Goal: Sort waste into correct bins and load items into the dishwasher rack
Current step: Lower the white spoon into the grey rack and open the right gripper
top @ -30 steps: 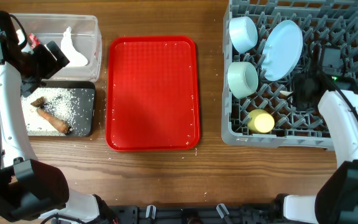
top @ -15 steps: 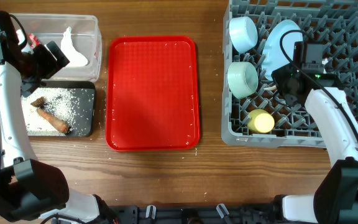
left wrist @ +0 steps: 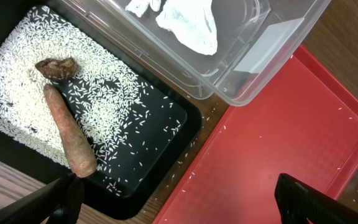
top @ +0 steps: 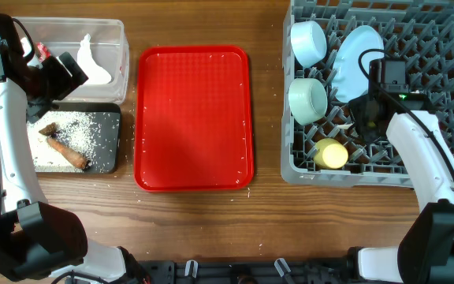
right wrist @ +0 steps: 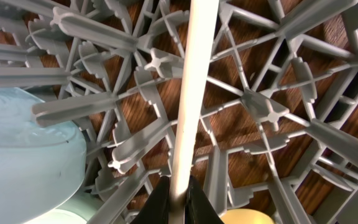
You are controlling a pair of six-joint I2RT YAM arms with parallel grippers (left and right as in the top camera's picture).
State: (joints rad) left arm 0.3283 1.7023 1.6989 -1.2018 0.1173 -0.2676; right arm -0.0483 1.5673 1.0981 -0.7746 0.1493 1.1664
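The left arm (top: 10, 158) goes up along the left edge of the table and bends in near the far left corner. The left gripper (top: 60, 72) hangs there with its fingers (left wrist: 61, 196) spread wide and nothing between them. The right arm (top: 436, 170) reaches from the near right corner toward the far right side. The right gripper (top: 366, 113) points down, its fingers (right wrist: 159, 200) pressed on the handle of the white plastic spoon (right wrist: 188, 93).

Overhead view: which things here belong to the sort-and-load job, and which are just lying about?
Job: clear tub, tissue, candy wrapper; black tray, rice grains, brown stick scrap; dishwasher rack, upper blue bowl, lower mint-green bowl, blue plate, yellow cup; white spoon in the right gripper.
Lying about: red tray, with a few stray grains on it.
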